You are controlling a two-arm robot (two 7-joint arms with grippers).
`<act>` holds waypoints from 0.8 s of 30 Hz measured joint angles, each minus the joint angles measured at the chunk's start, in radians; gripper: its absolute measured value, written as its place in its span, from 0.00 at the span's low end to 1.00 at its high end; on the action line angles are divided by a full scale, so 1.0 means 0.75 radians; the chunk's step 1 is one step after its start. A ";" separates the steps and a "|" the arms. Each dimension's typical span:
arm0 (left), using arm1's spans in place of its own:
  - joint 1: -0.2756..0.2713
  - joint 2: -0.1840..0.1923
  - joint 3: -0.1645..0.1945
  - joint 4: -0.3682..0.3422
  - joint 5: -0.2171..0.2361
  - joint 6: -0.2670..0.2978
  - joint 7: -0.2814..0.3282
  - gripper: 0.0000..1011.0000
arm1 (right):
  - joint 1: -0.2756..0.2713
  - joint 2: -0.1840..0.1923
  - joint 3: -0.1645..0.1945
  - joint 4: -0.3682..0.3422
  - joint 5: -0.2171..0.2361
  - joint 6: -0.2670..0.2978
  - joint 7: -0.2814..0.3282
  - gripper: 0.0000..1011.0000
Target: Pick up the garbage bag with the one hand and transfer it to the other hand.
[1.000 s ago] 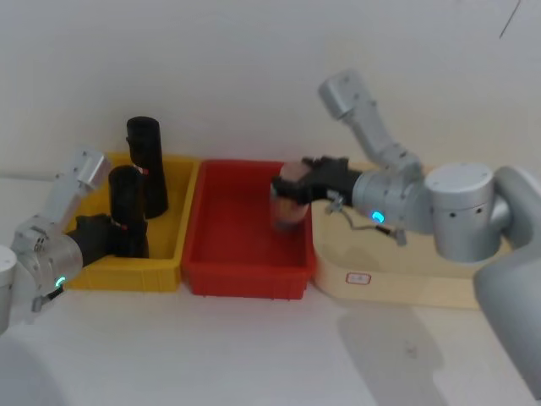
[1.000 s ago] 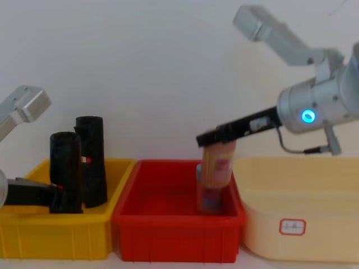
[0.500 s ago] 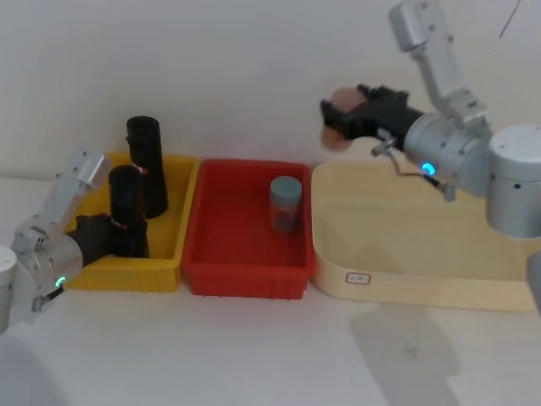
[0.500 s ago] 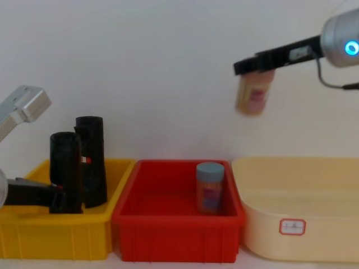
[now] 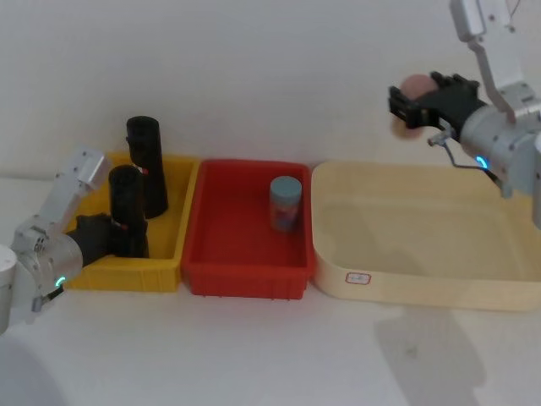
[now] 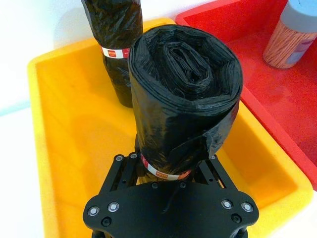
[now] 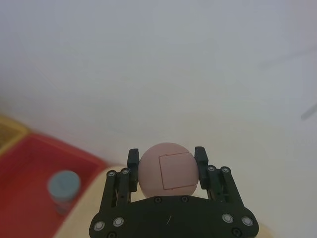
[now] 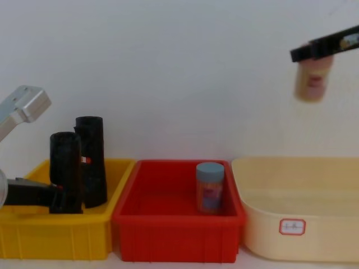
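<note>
Left side: the left gripper (image 5: 106, 234) was clamped low on the tightly rolled black plastic garbage bag (image 6: 183, 99)
Bag: upright in the shallow yellow plastic bin (image 5: 127, 276), just before a second black roll (image 5: 145, 165)
Right side: the right gripper (image 5: 417, 93) held a pink-lidded round jar (image 8: 310, 81) high above the wide cream tub (image 5: 423, 288)
Progress: grasp apparently made; lift and handover not yet done, receiver occupied
Surface: white tabletop (image 5: 254, 355); a blue-lidded jar (image 5: 285, 203) stood in the red bin (image 5: 245, 279)
Room: plain white wall (image 5: 254, 68)

Resembles a robotics laboratory test station. Indicated by a uniform white wall (image 8: 168, 67), a white tabletop (image 5: 254, 355) and three plastic sorting bins lined up side by side: a yellow bin (image 8: 56, 238), a red bin (image 8: 176, 240) and a cream bin (image 8: 336, 241) bearing a small printed label (image 8: 293, 226) on its front.
</note>
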 joint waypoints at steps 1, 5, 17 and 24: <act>0.000 0.000 0.000 0.000 0.000 0.000 0.000 0.41 | -0.007 0.006 0.008 -0.001 -0.007 0.010 -0.009 0.64; 0.000 0.000 0.000 0.000 0.000 0.000 0.000 0.41 | -0.029 0.021 0.027 0.000 -0.019 0.039 -0.026 0.64; 0.000 0.000 0.000 0.000 0.000 0.000 0.000 0.41 | -0.105 0.046 0.077 0.057 -0.021 0.121 -0.027 0.64; 0.000 0.000 0.000 0.000 0.000 0.000 0.000 0.41 | -0.124 0.050 0.091 0.114 0.002 0.147 0.012 0.64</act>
